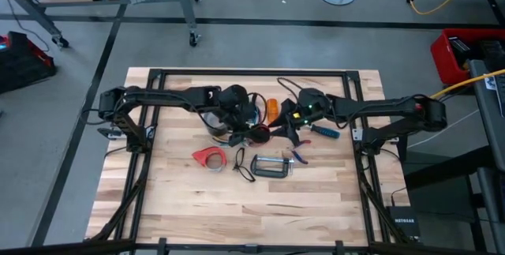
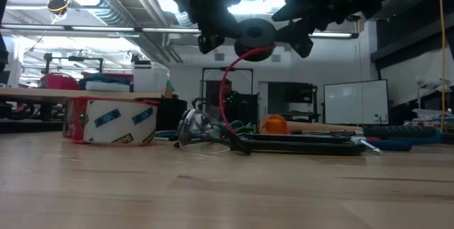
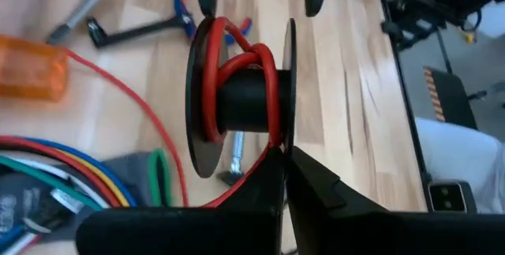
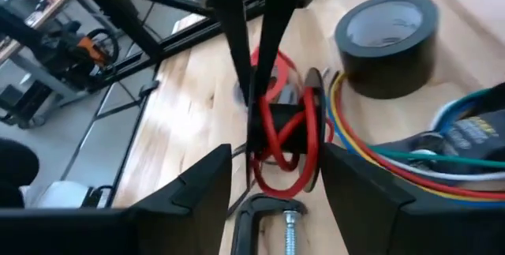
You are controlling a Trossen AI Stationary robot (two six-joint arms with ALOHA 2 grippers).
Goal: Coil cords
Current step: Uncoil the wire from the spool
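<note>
Red cord (image 3: 237, 73) is partly wound on a black spool (image 3: 241, 101) lifted over the desk (image 1: 331, 200); my left pincer (image 3: 284, 160) pinches it shut, right pincer (image 4: 276, 168) gapes around. Next: another wrap, I reckon.

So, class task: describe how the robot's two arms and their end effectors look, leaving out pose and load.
Both arms are dark, jointed and slim. The right arm shows small green lights near its wrist. The left end effector has two flat black tapering fingers; the right end effector has two broad, angular black fingers.
</note>
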